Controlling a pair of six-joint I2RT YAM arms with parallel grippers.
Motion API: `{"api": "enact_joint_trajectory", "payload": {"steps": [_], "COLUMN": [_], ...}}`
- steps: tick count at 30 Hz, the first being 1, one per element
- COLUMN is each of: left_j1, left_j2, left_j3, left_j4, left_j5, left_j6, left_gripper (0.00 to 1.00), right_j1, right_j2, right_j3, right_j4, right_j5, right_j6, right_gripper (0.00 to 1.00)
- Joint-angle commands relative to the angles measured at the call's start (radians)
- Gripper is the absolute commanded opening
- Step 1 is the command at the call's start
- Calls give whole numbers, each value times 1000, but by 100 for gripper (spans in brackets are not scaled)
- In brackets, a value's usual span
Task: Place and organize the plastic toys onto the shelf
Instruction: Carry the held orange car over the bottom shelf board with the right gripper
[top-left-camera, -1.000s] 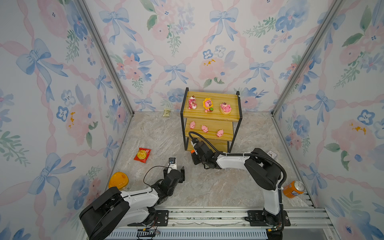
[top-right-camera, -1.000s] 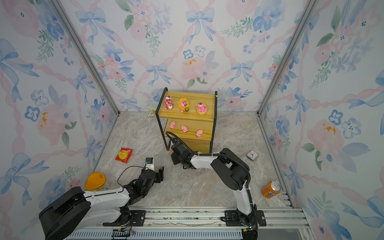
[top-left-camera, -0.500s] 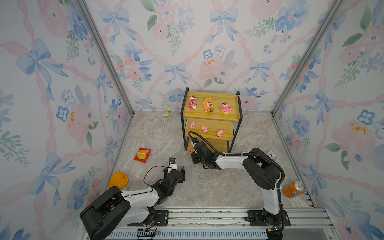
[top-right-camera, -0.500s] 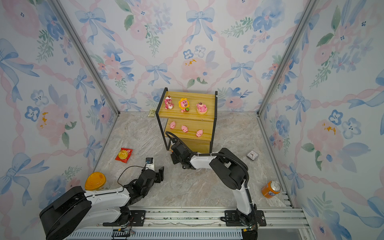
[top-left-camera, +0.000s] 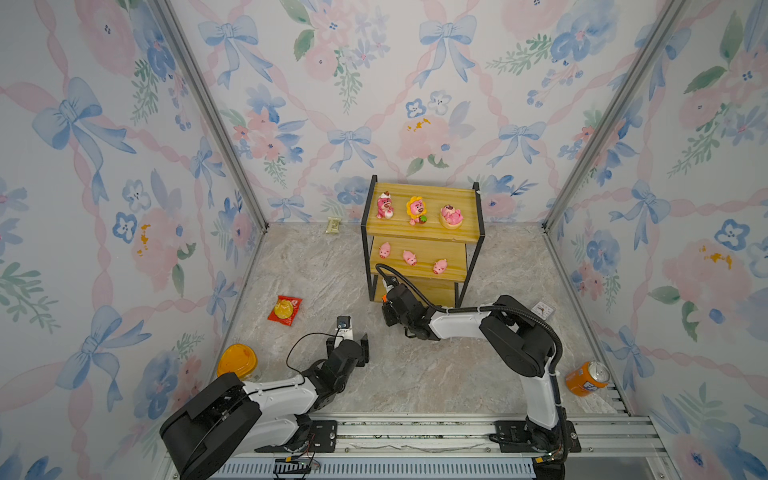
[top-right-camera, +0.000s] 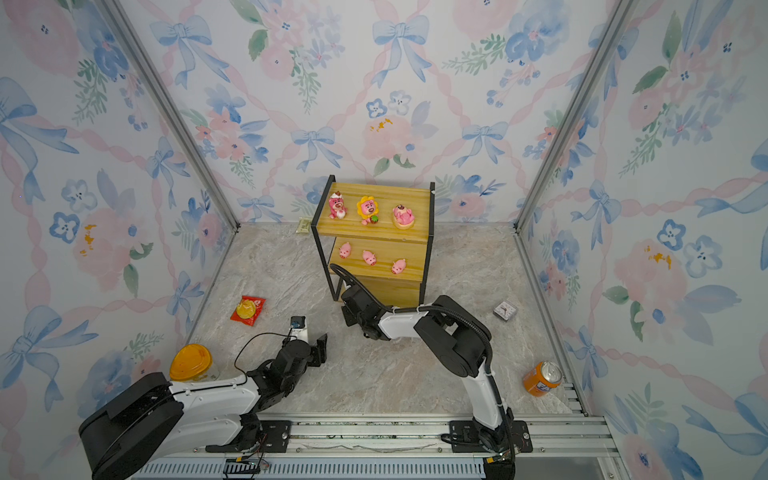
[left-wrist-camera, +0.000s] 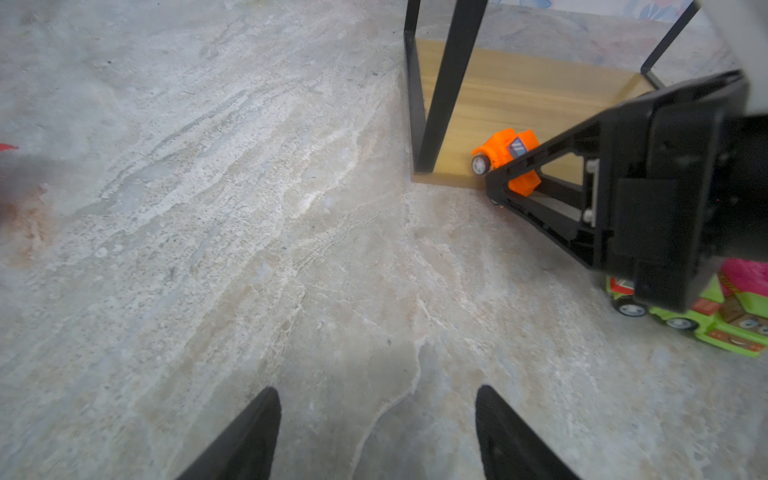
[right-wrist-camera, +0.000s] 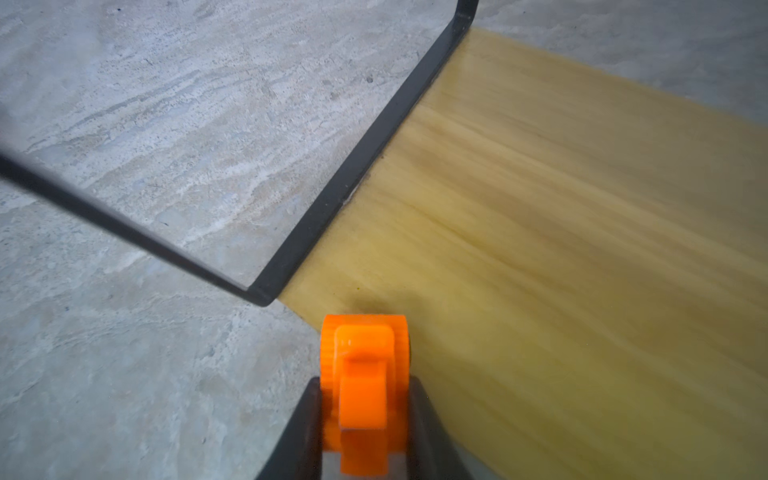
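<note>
Orange plastic is filling your right gripper (right-wrist-camera: 365, 392): you are pinching the orange car (right-wrist-camera: 363, 345) with the jaws nearly closed. It is sitting at the front corner of the shelf (top-left-camera: 428, 191), on the lowest board's edge beside a black leg. Your left gripper (left-wrist-camera: 376, 399) is hovering part-open and empty over the floor (left-wrist-camera: 208, 208), while the pink-green car (left-wrist-camera: 723, 328) is lying beside your right gripper.

Yellow wood grain and thin black frame on the shelf (top-left-camera: 432, 193). Orange mini car (right-wrist-camera: 361, 374) with a blue-grey window and black wheels; green car (left-wrist-camera: 731, 328) lime with pink. Pink on the bear figurines (top-left-camera: 384, 206) and pigs (top-left-camera: 409, 257). Grey-beige marble veining across the counter (top-left-camera: 415, 374). Red snack packet (top-left-camera: 284, 309). Blue bows and pink flowers over the walls (top-left-camera: 124, 166).
</note>
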Motion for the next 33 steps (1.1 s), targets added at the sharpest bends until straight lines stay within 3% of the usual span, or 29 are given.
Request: {"api": "enact_joint_trajectory", "payload": {"steps": [1, 17, 33], "left_j1": [7, 11, 16], "left_j2": [8, 22, 23], "left_j3": [-11, -16, -21], "left_j4": [14, 36, 47], "left_j5": [12, 33, 44], "left_j6": [11, 18, 18], "left_gripper": [75, 75, 75], "right_j1": [11, 23, 23], "right_j2": [22, 52, 4], "right_j3": [7, 6, -15], "right_j4": [67, 149, 184], "right_j5": [50, 143, 161], "right_j6": [-1, -8, -35], "right_gripper": [24, 24, 24]}}
